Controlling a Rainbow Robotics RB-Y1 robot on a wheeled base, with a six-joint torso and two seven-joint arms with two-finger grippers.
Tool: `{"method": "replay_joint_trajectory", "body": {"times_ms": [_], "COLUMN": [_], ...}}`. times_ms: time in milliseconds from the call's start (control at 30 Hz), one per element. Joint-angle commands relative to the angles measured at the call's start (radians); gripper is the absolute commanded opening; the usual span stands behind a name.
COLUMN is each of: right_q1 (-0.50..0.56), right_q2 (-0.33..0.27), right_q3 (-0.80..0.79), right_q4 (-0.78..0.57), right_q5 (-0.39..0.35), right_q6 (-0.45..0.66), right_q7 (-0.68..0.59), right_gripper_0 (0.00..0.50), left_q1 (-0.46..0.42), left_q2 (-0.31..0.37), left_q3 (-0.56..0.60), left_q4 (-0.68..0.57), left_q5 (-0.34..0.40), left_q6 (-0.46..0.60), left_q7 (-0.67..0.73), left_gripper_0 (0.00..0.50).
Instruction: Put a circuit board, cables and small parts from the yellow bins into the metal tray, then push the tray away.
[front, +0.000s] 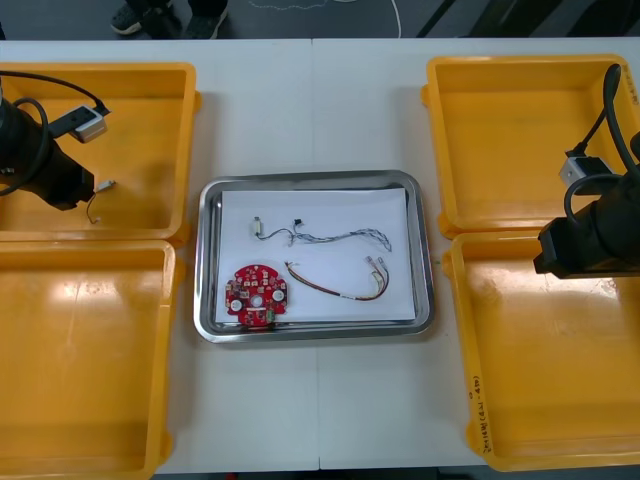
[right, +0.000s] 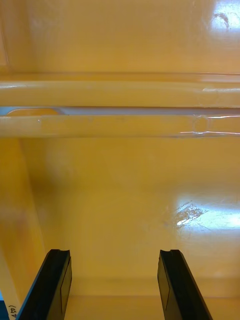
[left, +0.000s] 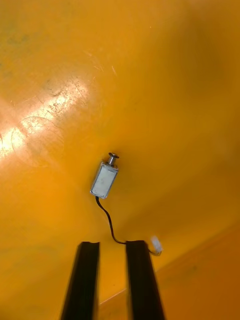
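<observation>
Strong, even light falls from above onto the table (front: 310, 100), so everything looks bright. Shadows are small and soft. The rim of the metal tray (front: 204, 260) shines like a mirror, and its white inside is very bright. The yellow bins (front: 90, 360) have pale, soft patches where the light bounces off. In the right wrist view, a white spot of glare sits on the right bin (right: 125, 200). In the left wrist view, a long shiny streak lights up scratches on the left bin (left: 165, 75), and the small metal part (left: 105, 179) glints.
</observation>
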Motion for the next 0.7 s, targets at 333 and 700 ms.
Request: {"method": "replay_joint_trajectory", "body": {"times_ms": [333, 700], "right_q1": [0.007, 0.007], "right_q2": [0.000, 0.000], "right_q3": [-0.028, -0.028], "right_q4": [-0.028, -0.028], "right_q5": [0.005, 0.005], "right_q6": [0.004, 0.004], "right_q7": [-0.044, -0.044], "right_gripper_0": [0.500, 0.500], "left_q1": [0.003, -0.046], "left_q2": [0.042, 0.042], "left_q3": [0.022, -0.075], "left_q4": [-0.049, -0.047], "left_q5": [-0.012, -0.024], "left_q6": [-0.036, -0.034], "left_q7": [0.057, -0.035], "left_gripper_0": [0.500, 0.500]}}
